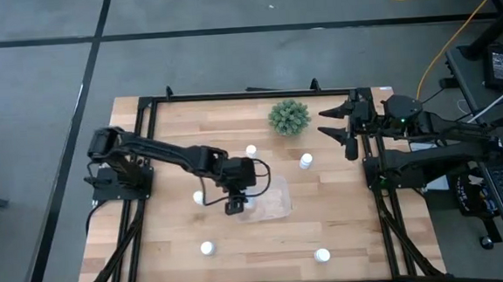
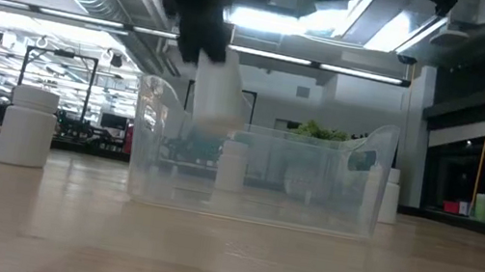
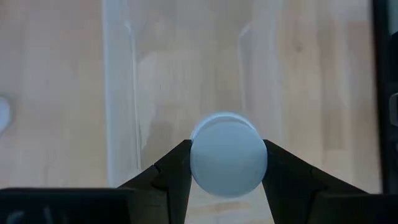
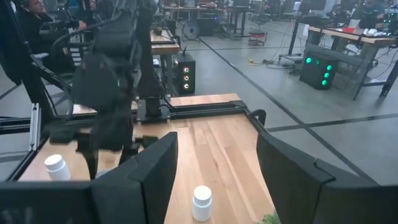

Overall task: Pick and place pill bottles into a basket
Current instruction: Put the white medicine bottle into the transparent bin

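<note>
My left gripper point(image 1: 235, 201) is shut on a white pill bottle point(image 3: 228, 154) and holds it above the left end of the clear basket point(image 1: 273, 203). In the low view the bottle point(image 2: 220, 93) hangs above the basket's point(image 2: 256, 172) rim. Other white bottles stand upright on the table: two beyond the basket point(image 1: 251, 151) point(image 1: 305, 161), one left of it point(image 1: 198, 198), two near the front edge point(image 1: 206, 248) point(image 1: 322, 256). My right gripper point(image 1: 331, 123) waits open at the far right, touching nothing. My left gripper pinches the bottle by its two opposite sides point(image 3: 191, 163), just below the round cap, between its two fingers. The fingers come from above, pointing down. The bottle is lifted clear, cap up, over the basket's floor point(image 3: 186, 93).
A green spiky plant point(image 1: 288, 117) stands at the table's far edge. A black metal frame point(image 1: 144, 108) runs around the table. The right wrist view shows two of the bottles point(image 4: 202, 202) point(image 4: 56, 167) and my left arm beyond them.
</note>
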{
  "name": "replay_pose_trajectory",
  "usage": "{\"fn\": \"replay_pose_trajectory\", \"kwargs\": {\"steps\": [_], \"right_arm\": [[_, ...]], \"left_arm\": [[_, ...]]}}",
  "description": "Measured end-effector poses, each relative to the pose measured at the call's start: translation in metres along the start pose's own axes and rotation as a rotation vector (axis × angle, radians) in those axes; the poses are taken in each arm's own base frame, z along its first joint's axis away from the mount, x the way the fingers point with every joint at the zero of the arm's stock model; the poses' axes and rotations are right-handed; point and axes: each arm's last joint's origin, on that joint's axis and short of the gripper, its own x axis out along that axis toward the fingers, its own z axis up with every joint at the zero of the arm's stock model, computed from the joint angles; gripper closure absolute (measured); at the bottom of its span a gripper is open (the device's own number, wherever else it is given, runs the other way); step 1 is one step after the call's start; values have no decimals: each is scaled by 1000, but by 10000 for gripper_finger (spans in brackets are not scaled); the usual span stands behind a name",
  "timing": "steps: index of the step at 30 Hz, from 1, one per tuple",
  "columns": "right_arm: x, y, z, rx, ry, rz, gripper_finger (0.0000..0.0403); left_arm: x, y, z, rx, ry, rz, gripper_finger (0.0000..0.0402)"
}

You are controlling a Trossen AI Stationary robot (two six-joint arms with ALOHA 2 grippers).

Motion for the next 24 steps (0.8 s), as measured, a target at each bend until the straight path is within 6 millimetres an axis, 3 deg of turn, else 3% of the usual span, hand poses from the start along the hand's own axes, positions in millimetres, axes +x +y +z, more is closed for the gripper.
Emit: {"fn": "replay_pose_trajectory", "kwargs": {"steps": [4, 10, 24], "right_arm": [[0, 0, 0, 1, 1, 0, 181], [0, 0, -1, 2, 9, 16, 181], [0, 0, -5, -3, 51, 18, 181]], "left_arm": [[22, 6, -3, -15, 65, 19, 246], [36, 13, -4, -31, 96, 49, 246], [33, 17, -7, -48, 111, 151, 246]]}}
